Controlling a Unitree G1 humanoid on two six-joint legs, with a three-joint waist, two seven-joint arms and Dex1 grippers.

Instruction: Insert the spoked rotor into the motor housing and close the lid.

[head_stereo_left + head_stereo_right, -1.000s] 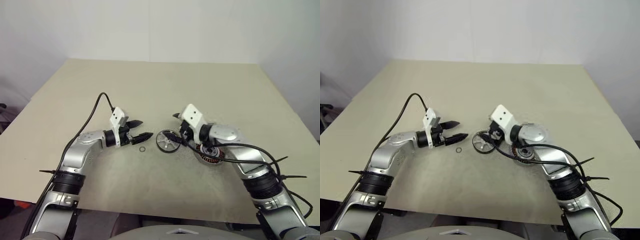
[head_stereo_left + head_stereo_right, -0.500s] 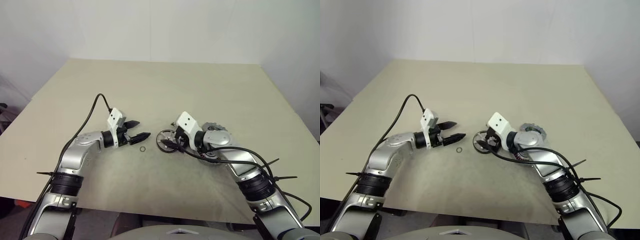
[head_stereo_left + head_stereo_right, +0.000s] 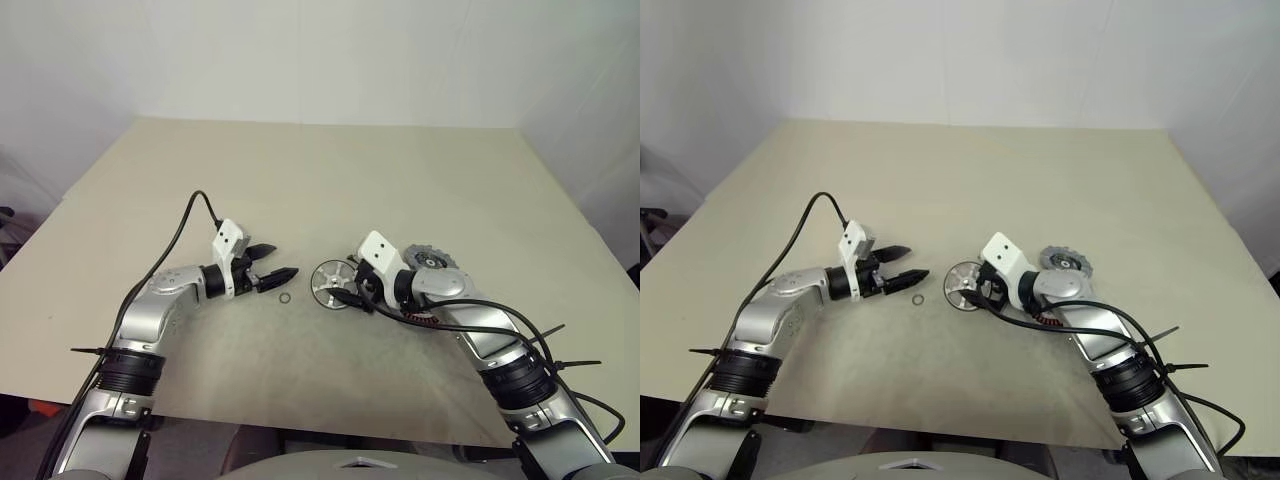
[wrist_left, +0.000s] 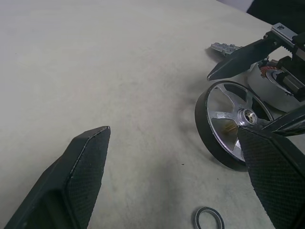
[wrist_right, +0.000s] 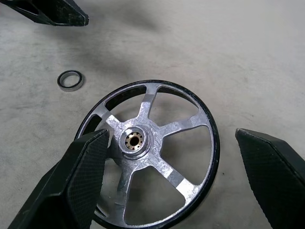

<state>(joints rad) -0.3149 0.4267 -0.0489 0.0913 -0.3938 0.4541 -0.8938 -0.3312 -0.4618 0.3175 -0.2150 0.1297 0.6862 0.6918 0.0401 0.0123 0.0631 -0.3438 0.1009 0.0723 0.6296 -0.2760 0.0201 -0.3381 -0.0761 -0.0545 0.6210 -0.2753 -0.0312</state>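
Very little of the task looks done yet. The spoked rotor [image 3: 333,283] lies on the table [image 3: 330,180] just right of the frame's centre in the head views, outside the motor housing [image 3: 418,312], whose copper coils peek out from under the right forearm, a little lower and to the right of the rotor. The lid [image 3: 430,259], a dull grey ribbed disc, lies apart on the table just above the right wrist, so the housing is neither filled nor closed. The right hand [image 5: 171,181] is released, its two black fingers [image 5: 81,167] spread wide on either side of the rotor, straddling it without gripping; this reads as the approach to the first pick-up. The left hand [image 3: 270,264] hovers left of centre, also released and holding nothing, pointing toward the rotor. A small dark ring [image 3: 285,298] lies on the table between the two hands. Everything remains to do: grasp the rotor, seat it in the housing, then fetch the lid and fit it.
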